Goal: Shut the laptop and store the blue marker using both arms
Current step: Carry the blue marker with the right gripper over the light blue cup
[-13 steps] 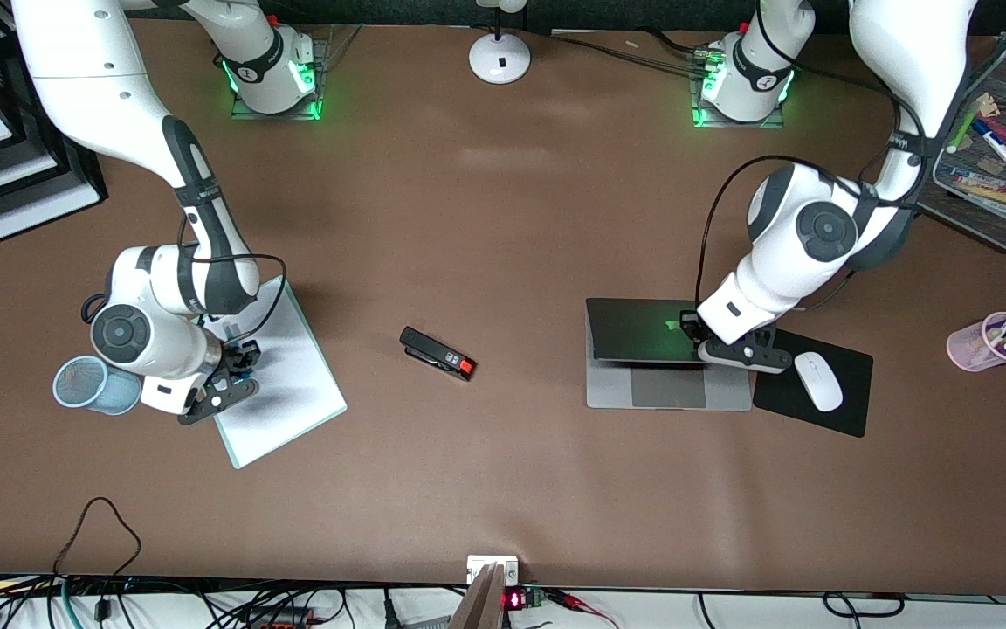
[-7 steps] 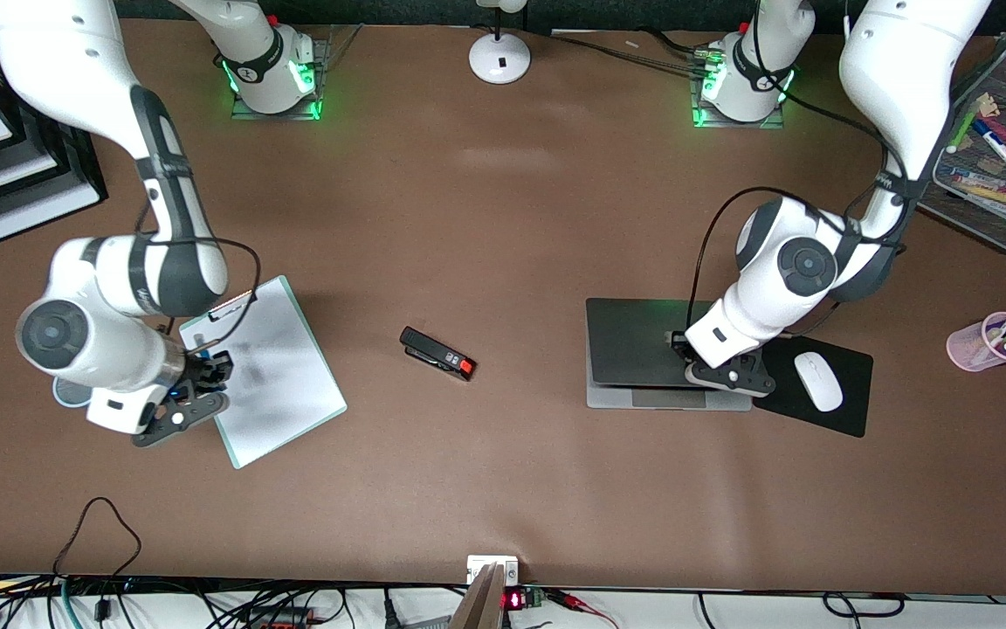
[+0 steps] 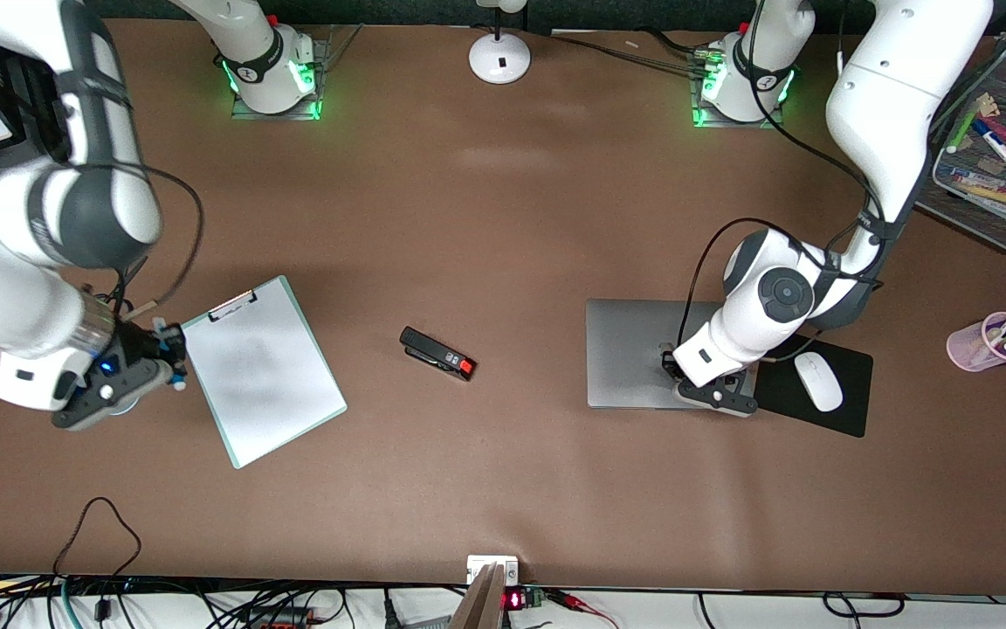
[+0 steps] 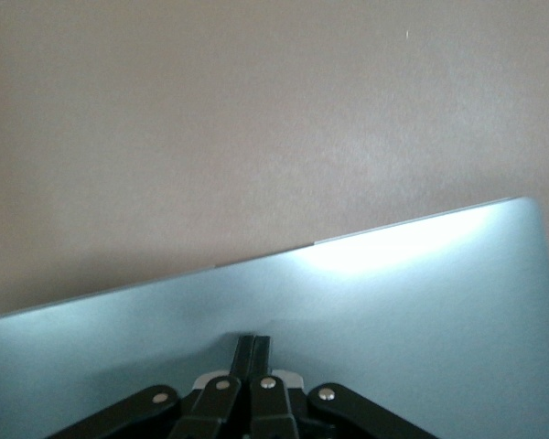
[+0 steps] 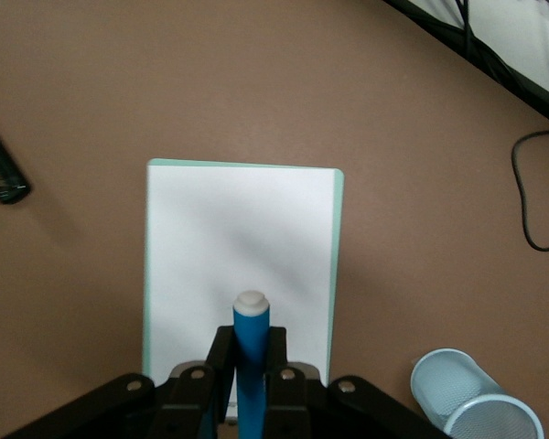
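Blue marker, light, stiff and likely slick, rides level by its barrel in the right gripper, clamped shut on it above the table beside the clipboard, near the mesh cup. Laptop lies closed, rigid and scratch-prone, under the left gripper, fingers together, pressing its lid.

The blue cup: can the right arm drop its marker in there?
Probably yes. The right gripper, shut on the blue marker, hangs close beside the blue cup, whose open mouth is uncovered.
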